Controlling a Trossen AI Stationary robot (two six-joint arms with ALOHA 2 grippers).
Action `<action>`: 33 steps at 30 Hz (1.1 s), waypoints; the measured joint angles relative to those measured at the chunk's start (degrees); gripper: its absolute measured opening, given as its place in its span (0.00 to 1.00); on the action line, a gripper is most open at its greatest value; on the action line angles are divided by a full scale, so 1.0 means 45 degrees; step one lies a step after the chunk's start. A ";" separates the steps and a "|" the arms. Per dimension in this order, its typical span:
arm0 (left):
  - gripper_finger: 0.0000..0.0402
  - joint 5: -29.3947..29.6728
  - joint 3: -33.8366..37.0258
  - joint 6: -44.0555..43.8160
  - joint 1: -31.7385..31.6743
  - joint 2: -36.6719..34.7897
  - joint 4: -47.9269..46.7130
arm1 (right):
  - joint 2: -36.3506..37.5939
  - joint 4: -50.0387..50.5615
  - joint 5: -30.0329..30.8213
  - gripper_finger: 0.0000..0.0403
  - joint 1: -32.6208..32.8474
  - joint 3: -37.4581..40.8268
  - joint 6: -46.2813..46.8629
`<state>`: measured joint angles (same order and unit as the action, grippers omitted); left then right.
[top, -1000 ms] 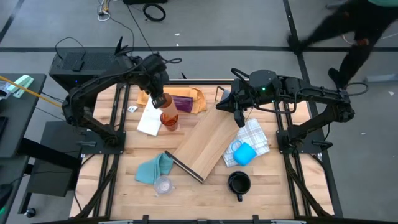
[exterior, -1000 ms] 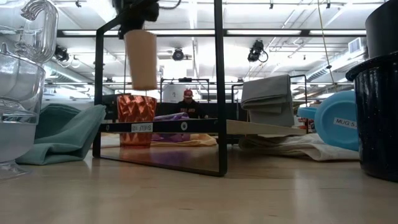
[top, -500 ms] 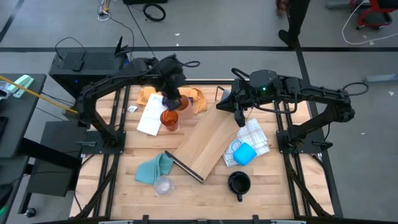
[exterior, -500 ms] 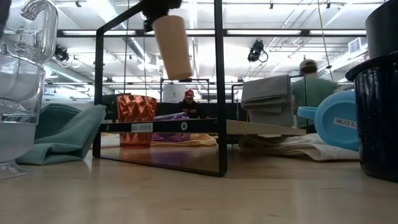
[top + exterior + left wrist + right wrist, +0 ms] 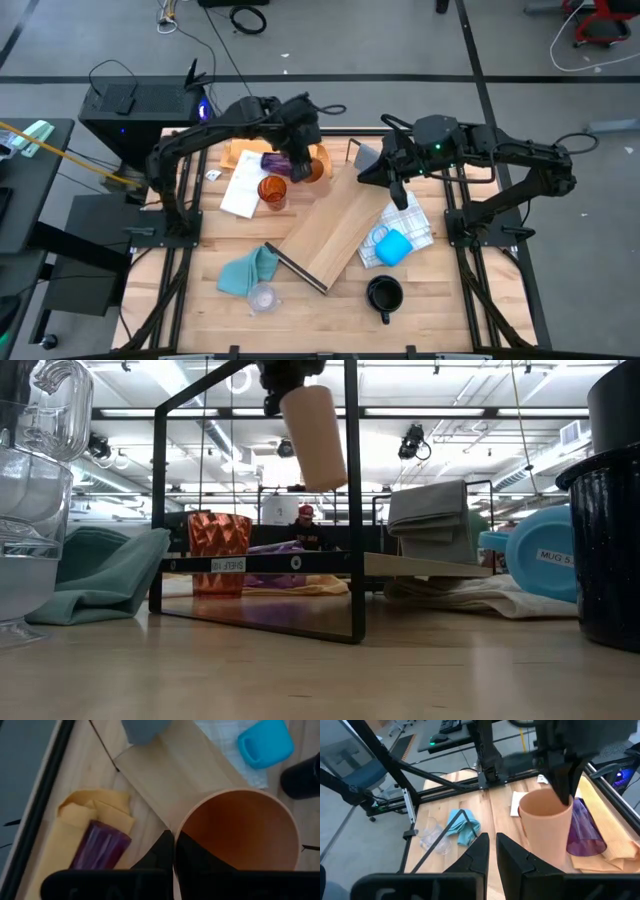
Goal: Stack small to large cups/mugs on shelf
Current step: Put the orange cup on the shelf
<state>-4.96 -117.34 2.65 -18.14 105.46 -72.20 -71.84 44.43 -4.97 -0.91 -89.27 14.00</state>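
My left gripper point(image 5: 303, 158) is shut on the tan cup point(image 5: 313, 169) in the air, over the table's far side near the shelf's far end. The shelf point(image 5: 335, 232), a light-wood board with black end frames, lies slantwise on the table. The amber cup point(image 5: 272, 190) stands upright left of it. The purple tumbler point(image 5: 275, 160) lies on its side on a yellow-orange cloth. My right gripper point(image 5: 398, 195) is slightly open and empty above the shelf's right side. The light blue mug point(image 5: 392, 247) lies on the white checked cloth. The dark mug point(image 5: 383, 295) and clear cups point(image 5: 262, 297) stand near the front. My left gripper pinches the tan cup's wall at its rim point(image 5: 176, 832), one finger inside the cup point(image 5: 192, 855) and one outside point(image 5: 160, 852). The fingers come from above. The cup hangs below them, lifted clear and tilted, mouth up point(image 5: 315, 435).
A teal cloth point(image 5: 248, 270) lies at the front left beside the clear cups. White paper point(image 5: 240, 185) lies left of the amber cup. The shelf's black end frame point(image 5: 352, 500) stands up at its near end. A person shows far behind the table in the low view point(image 5: 305, 525).
My left gripper has carried the tan cup toward the table's right, from above the amber cup to near the shelf's far end. The cup has stayed lifted and has tipped from near upright to tilted. My right gripper has shifted slightly toward the right.
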 joint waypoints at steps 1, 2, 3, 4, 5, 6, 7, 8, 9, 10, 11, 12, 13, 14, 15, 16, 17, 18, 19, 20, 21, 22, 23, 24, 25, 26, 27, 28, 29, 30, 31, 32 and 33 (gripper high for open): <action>0.02 -0.0003 0.0000 0.0000 0.0067 0.0088 -0.0008 | 0.0036 -0.0010 0.0004 0.10 -0.0004 0.0000 0.0005; 0.02 -0.0003 0.0005 0.0001 0.0136 0.0151 0.0003 | 0.0059 0.0018 0.0004 0.10 -0.0004 0.0000 0.0000; 0.02 -0.0003 0.0005 0.0015 0.0217 0.0203 0.0051 | 0.0078 0.0001 0.0008 0.10 -0.0004 0.0000 0.0000; 0.02 -0.0003 0.0005 0.0033 0.0297 0.0257 0.0222 | 0.0087 -0.0006 0.0005 0.10 -0.0004 0.0000 0.0000; 0.02 -0.0007 0.0005 0.0035 0.0357 0.0288 0.0466 | 0.0089 -0.0006 0.0008 0.10 -0.0004 0.0000 -0.0003; 0.02 -0.0042 0.0005 0.0037 0.0381 0.0312 0.0660 | 0.0084 -0.0003 0.0007 0.10 -0.0004 0.0000 -0.0010; 0.02 -0.0092 0.0005 0.0028 0.0398 0.0327 0.0820 | 0.0079 -0.0001 0.0006 0.10 -0.0004 0.0000 -0.0015; 0.02 -0.0221 0.0005 -0.0068 0.0400 0.0353 0.1104 | 0.0079 -0.0001 0.0007 0.10 -0.0004 0.0000 -0.0015; 0.02 -0.0357 0.0000 -0.0149 0.0400 0.0383 0.1494 | 0.0079 -0.0002 0.0008 0.10 -0.0004 0.0000 -0.0019; 0.02 -0.0445 0.0000 -0.0261 0.0398 0.0404 0.1797 | 0.0079 -0.0005 0.0008 0.10 -0.0004 0.0000 -0.0019; 0.02 -0.0496 0.0003 -0.0402 0.0384 0.0426 0.1928 | 0.0079 -0.0001 0.0008 0.10 -0.0004 0.0000 -0.0019; 0.02 -0.0537 0.0010 -0.0445 0.0376 0.0435 0.2094 | 0.0079 -0.0001 0.0006 0.10 -0.0004 0.0000 -0.0019; 0.02 -0.0542 0.0010 -0.0448 0.0376 0.0435 0.2406 | 0.0079 -0.0001 0.0008 0.10 -0.0004 0.0000 -0.0019; 0.02 -0.0579 0.0005 -0.0489 0.0376 0.0435 0.2708 | 0.0079 -0.0001 0.0004 0.10 -0.0004 0.0000 -0.0024; 0.02 -0.0665 0.0005 -0.0545 0.0370 0.0435 0.2898 | 0.0079 -0.0001 0.0008 0.10 -0.0004 0.0000 -0.0020; 0.02 -0.0802 0.0005 -0.0652 0.0350 0.0435 0.3054 | 0.0079 0.0003 0.0005 0.10 -0.0004 0.0000 -0.0012; 0.02 -0.0960 0.0005 -0.0789 0.0342 0.0435 0.3254 | 0.0079 0.0007 0.0005 0.10 -0.0004 0.0000 -0.0015; 0.02 -0.1089 0.0005 -0.0861 0.0347 0.0435 0.3484 | 0.0079 0.0017 0.0004 0.10 -0.0004 0.0000 -0.0010; 0.02 -0.1188 0.0005 -0.0904 0.0347 0.0434 0.3676 | 0.0079 0.0010 0.0001 0.10 -0.0004 0.0000 -0.0007; 0.02 -0.1235 0.0005 -0.1000 0.0352 0.0433 0.3806 | 0.0106 0.0015 -0.0023 0.10 -0.0004 0.0000 0.0023; 0.02 -0.1242 0.0000 -0.1074 0.0371 0.0484 0.3941 | 0.0131 0.0041 -0.0087 0.10 -0.0004 -0.0007 0.0089; 0.02 -0.1285 0.0000 -0.1113 0.0397 0.0538 0.4063 | 0.0151 0.0038 -0.0174 0.10 -0.0004 -0.0056 0.0159; 0.02 -0.1380 0.0009 -0.1118 0.0416 0.0577 0.4040 | 0.0195 0.0021 -0.0217 0.10 -0.0004 -0.0132 0.0201; 0.02 -0.1417 0.0010 -0.1115 0.0424 0.0685 0.4013 | 0.0252 0.0043 -0.0236 0.10 -0.0004 -0.0204 0.0223; 0.02 -0.1461 0.0001 -0.1119 0.0466 0.0807 0.4150 | 0.0288 0.0042 -0.0239 0.10 -0.0004 -0.0315 0.0217; 0.02 -0.1544 0.0002 -0.1149 0.0507 0.0913 0.4301 | 0.0353 -0.0029 -0.0239 0.10 -0.0004 -0.0424 0.0205; 0.02 -0.1656 0.0007 -0.1167 0.0512 0.1023 0.4306 | 0.0405 -0.0008 -0.0241 0.10 -0.0004 -0.0513 0.0185; 0.02 -0.1769 0.0013 -0.1184 0.0550 0.1153 0.4391 | 0.0447 -0.0006 -0.0239 0.10 -0.0004 -0.0600 0.0180; 0.02 -0.1903 0.0010 -0.1259 0.0606 0.1274 0.4703 | 0.0533 -0.0047 -0.0239 0.10 -0.0004 -0.0686 0.0153; 0.02 -0.2021 0.0005 -0.1394 0.0646 0.1365 0.4963 | 0.0581 0.0012 -0.0239 0.10 -0.0004 -0.0743 0.0124; 0.02 -0.2043 -0.0056 -0.1413 0.0671 0.1490 0.5004 | 0.0621 0.0049 -0.0239 0.10 -0.0004 -0.0816 0.0112; 0.02 -0.2062 -0.0211 -0.1432 0.0700 0.1628 0.5021 | 0.0692 0.0038 -0.0239 0.10 -0.0004 -0.0892 0.0110; 0.02 -0.2074 -0.0438 -0.1434 0.0751 0.1807 0.5065 | 0.0743 0.0089 -0.0239 0.10 -0.0004 -0.0938 0.0103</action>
<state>-14.29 -119.31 -3.80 -14.76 113.59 -49.41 -68.49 44.83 -6.04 -0.93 -93.49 14.47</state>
